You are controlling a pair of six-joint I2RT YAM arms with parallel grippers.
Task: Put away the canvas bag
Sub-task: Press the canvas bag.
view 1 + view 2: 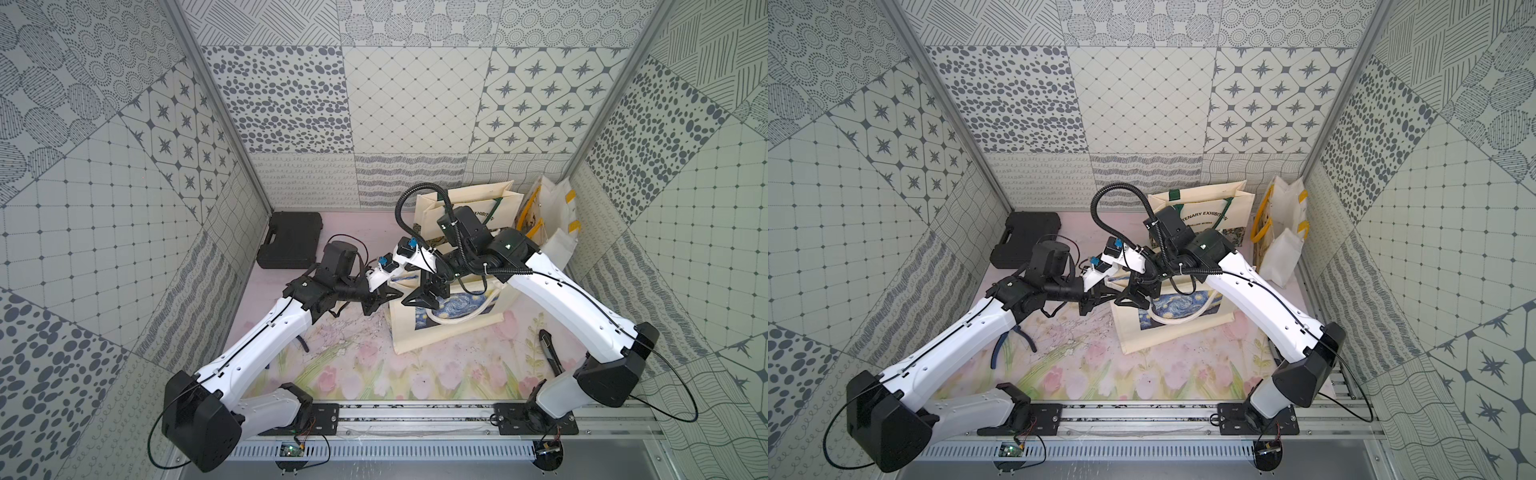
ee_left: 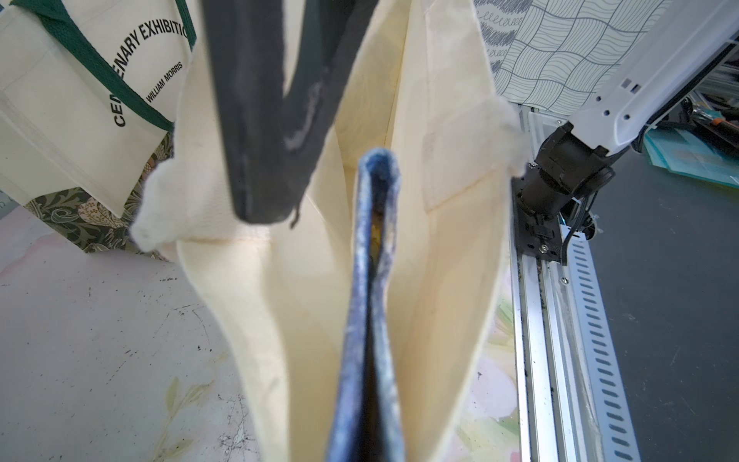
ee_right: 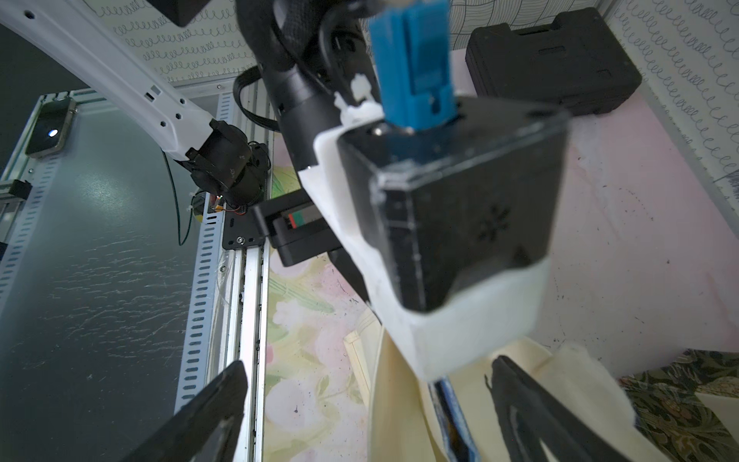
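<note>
1. Canvas bag [image 1: 449,332], both top views. With its blue night-sky print, it sits right of centre on the flowered table [image 1: 353,374]. Its mouth is raised toward the arms and its bottom edge seemingly rests on the table.
   - The left pincer [image 1: 388,297] is clamped on the bag's left rim. The right pincer [image 1: 426,300] hovers over the mouth, spread wide.
   - These views show the lettered bag [image 1: 473,196] and the yellow-handled bag [image 1: 555,208] standing far right, and the black case [image 1: 291,241] far left.
   - Risk: a careless swing toward the far right could topple the standing bags.
2. Left wrist view. The canvas bag [image 2: 440,280] fills the frame.
   - A fold of its printed side runs up the middle, pinched tight. Cream lining opens on either side, and one black finger [image 2: 260,120] of the right pincer reaches inside.
   - Only here is the thinness of the held fold evident.
   - Risk: so small a bite may slip under the bag's weight, and the mouth would collapse.
3. Right wrist view. The right pincer [image 3: 372,412] holds nothing, and its fingers stand well apart astride the bag's rim [image 3: 396,440].
   - Here the left arm's camera box [image 3: 472,224] appears close up, just beside it.
   - Risk: either arm rising could strike the other.
</note>
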